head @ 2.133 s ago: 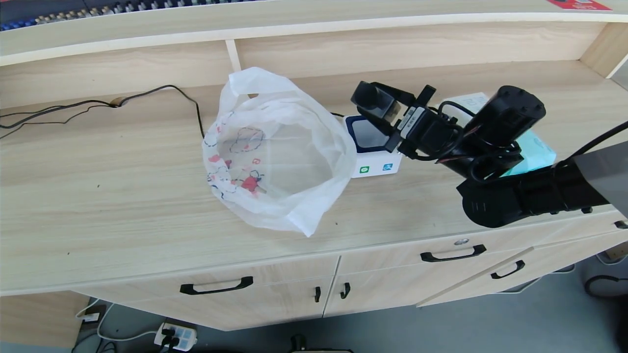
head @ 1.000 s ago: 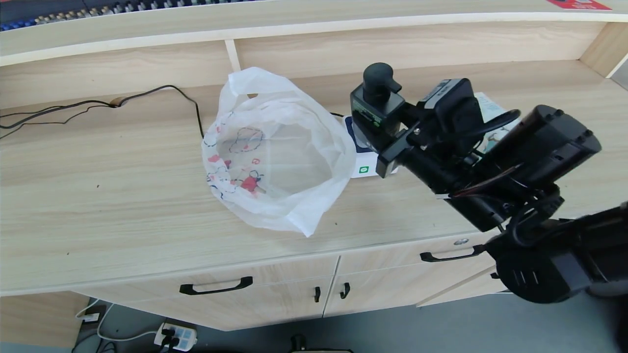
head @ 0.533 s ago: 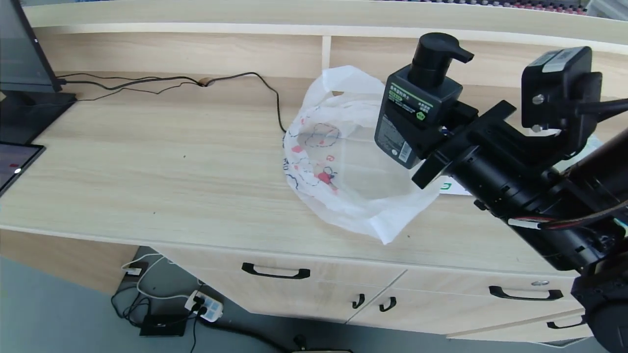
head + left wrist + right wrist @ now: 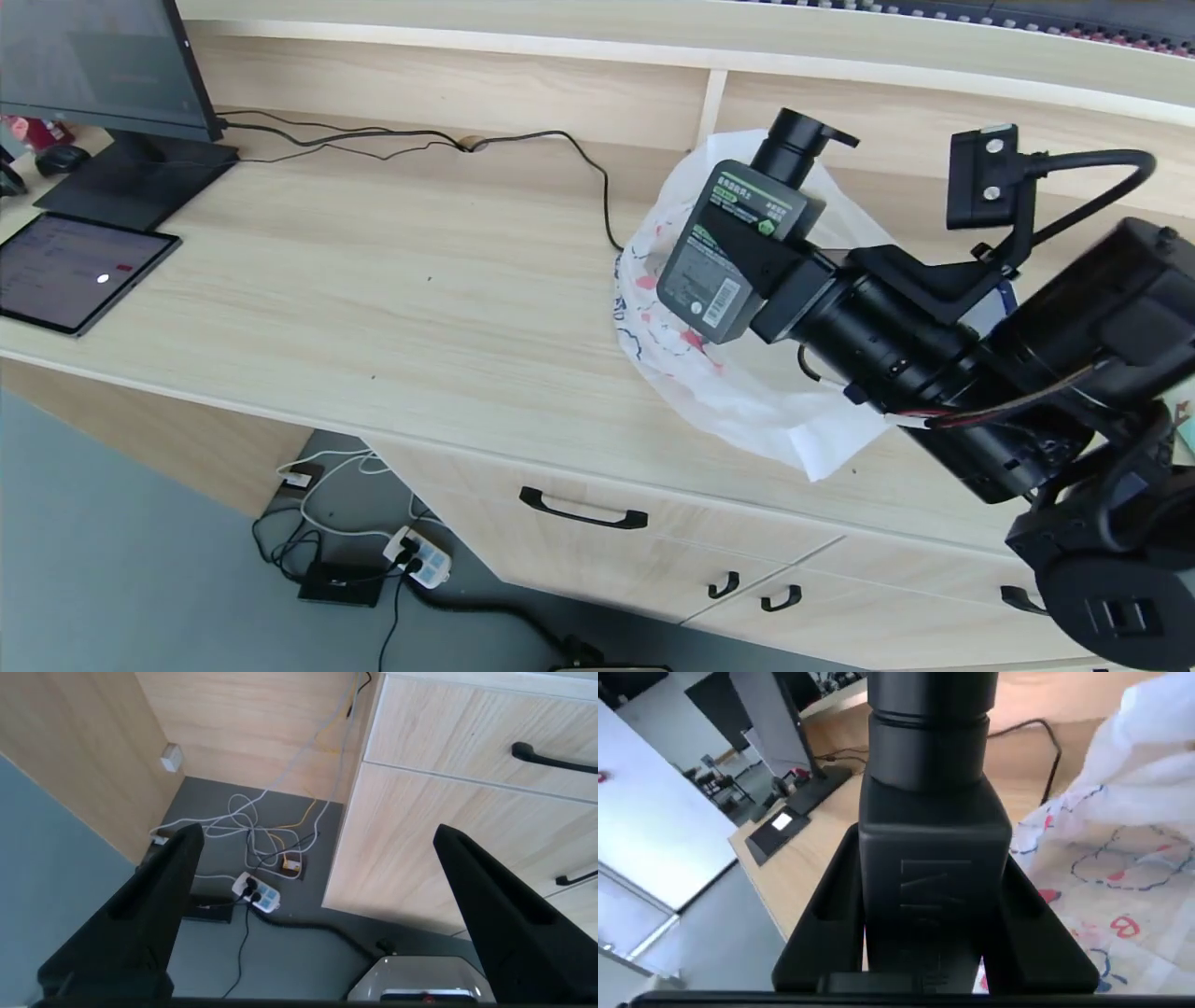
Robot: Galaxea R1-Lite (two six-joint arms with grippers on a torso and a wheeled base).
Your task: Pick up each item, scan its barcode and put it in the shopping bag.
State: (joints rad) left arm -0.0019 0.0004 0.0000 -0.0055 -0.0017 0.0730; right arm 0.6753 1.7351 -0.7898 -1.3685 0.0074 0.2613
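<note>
- Pale wooden counter (image 4: 392, 308) runs from left to right, with a raised shelf along its far edge and drawers with black handles (image 4: 583, 511) below its near edge.
- At the far left a dark monitor (image 4: 93, 65) stands on the counter. A tablet (image 4: 75, 271) with a lit screen lies flat just near of it.
- Thin black cables (image 4: 579, 154) trail along the far side of the counter toward the shopping bag (image 4: 747, 392).
- The shopping bag is white plastic with red and blue print. It sits slumped and open on the right part of the counter.
- The right gripper (image 4: 794, 285) has its fingers clamped on the lower body of a black pump bottle (image 4: 733, 243).
- The bottle is held off the counter at the bag's left side. It is tilted, with its pump head pointing up and toward the far shelf.
- A white barcode (image 4: 719, 301) on the bottle's label faces near and left.
- In the right wrist view the bottle (image 4: 929, 859) sits squarely between the two fingers, with the printed bag beyond it.
- The left gripper (image 4: 318, 835) is held above counter height in front of the cabinet, its fingers spread wide with nothing between them.
- Below it, on the grey floor, lie a white power strip (image 4: 254, 891) and loose cords.
</note>
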